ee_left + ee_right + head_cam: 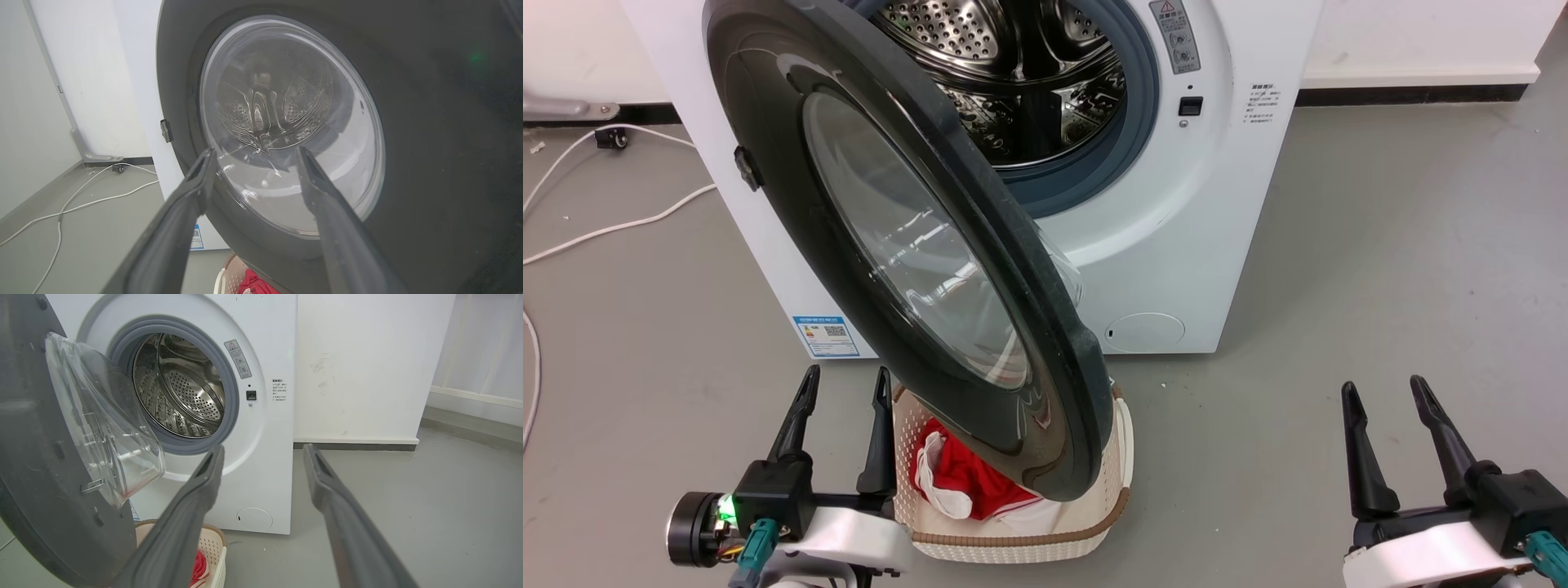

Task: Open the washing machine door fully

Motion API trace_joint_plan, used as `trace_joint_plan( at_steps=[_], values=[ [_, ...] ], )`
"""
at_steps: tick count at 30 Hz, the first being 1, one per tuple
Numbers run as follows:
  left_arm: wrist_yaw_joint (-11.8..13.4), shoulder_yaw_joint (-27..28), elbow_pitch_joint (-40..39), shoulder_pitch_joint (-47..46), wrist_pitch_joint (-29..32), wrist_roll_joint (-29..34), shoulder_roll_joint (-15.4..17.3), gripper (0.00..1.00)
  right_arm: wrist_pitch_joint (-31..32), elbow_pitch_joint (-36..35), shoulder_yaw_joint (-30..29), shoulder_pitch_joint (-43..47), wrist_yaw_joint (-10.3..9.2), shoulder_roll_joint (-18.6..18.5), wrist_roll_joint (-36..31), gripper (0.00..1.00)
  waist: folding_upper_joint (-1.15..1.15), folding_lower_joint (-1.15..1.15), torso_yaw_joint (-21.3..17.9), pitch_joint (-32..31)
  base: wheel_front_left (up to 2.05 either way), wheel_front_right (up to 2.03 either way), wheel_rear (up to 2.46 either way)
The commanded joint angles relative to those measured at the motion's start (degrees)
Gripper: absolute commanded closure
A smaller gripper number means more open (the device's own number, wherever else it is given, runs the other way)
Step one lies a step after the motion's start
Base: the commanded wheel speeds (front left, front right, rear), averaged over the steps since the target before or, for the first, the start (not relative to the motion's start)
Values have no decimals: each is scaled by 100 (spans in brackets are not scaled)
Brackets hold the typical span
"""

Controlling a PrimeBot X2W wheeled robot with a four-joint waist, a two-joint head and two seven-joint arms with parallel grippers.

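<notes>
Washing machine door (907, 261) stands part-open, hinged at the L side of the washing machine (1176, 245) in head view and swung out toward the robot, so the steel drum (1013, 73) & grey-blue gasket (1131, 139) show behind it. Door's free edge hangs over a white laundry basket (1115, 474) on the floor (1380, 269), w/ red & white cloth (968, 482) inside. Left claw (846, 374) is spread wide, holding nothing, low at the door's outer face, just beside the basket. In left wrist view its fingers (196, 183) aim at the glass window (286, 102); tips possibly touch the door, can't tell. Right claw (1384, 385) also wide & empty, above the floor, well apart from door & machine. White cable (605, 229) lies on the floor at L.
</notes>
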Motion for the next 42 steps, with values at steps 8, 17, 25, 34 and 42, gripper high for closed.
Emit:
trace_joint_plan(
  at_steps=[8, 17, 25, 34, 42],
  values=[
    [-59, 19, 2, -42, -15, -17, -4, 100, -16, 2, 44, -63, -4, 26, 34, 0, 0, 0, -6, 19, 0, 0, 0],
    [-93, 23, -163, -146, -15, -41, -4, 100, -28, 8, 51, -46, -4, 27, 42, 0, 0, 0, -10, 30, 0, 0, 0],
    [35, 51, -1144, -525, -15, -235, -3, 100, -52, -34, 29, -65, -4, 26, 33, 0, 0, 0, 12, 50, 0, 0, 0],
    [190, -20, -2271, -1040, -14, -115, -4, 100, -34, -39, 20, -100, -4, 25, 39, 0, 0, 0, 8, 89, 0, 0, 0],
    [118, -596, -3168, -1734, -14, -63, -4, 100, -61, -90, 6, -149, -4, 25, 56, 0, 0, 0, -65, 147, 0, 0, 0]
  ],
)
